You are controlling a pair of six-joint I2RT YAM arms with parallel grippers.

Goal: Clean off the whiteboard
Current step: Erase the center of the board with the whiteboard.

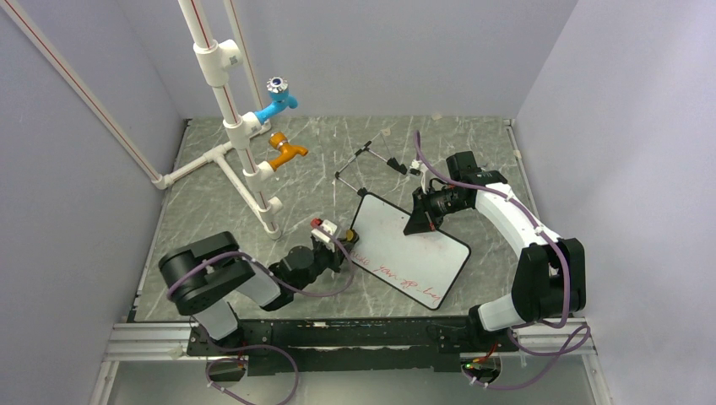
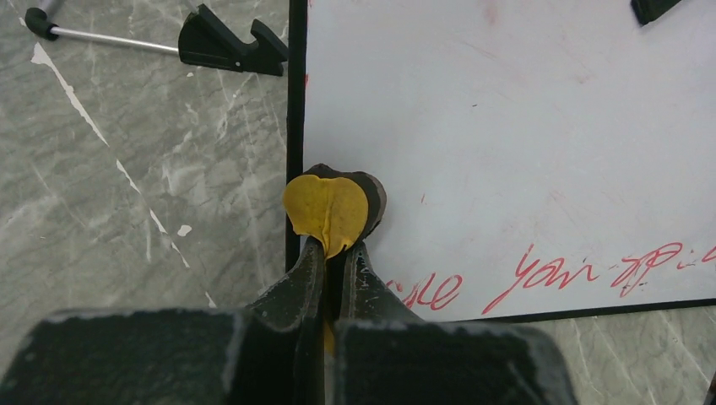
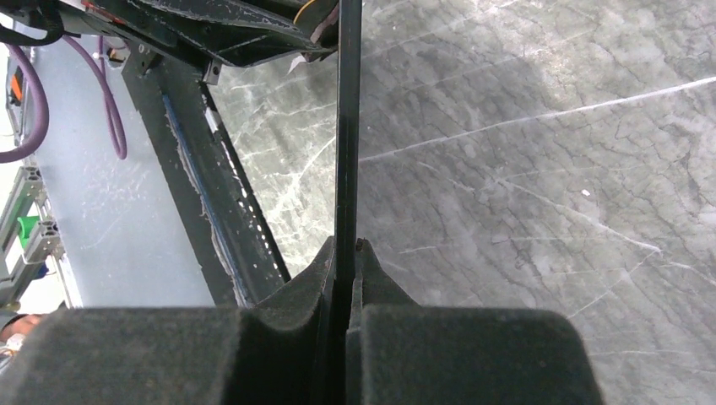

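Mostly done wiping the whiteboard (image 1: 409,249), just need to clear one red line (image 2: 540,274). Pinching yellow eraser (image 2: 325,211) in left fingers (image 2: 304,274), clamping board rim in right fingers (image 3: 312,278).

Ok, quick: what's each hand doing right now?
Left hand: closed on the yellow eraser, which sits at the whiteboard edge.
Right hand: closed on the whiteboard's thin black edge.

We saw the whiteboard (image 1: 409,253) sitting mid-table (image 1: 481,152), toward the near edge, with the wire easel (image 1: 367,160) just behind it. The pipe stand (image 1: 241,143) stood near the far left corner. The left gripper (image 1: 333,245) pressed the eraser (image 2: 325,211) onto the board's left edge. The right gripper (image 1: 422,221) gripped its far edge.
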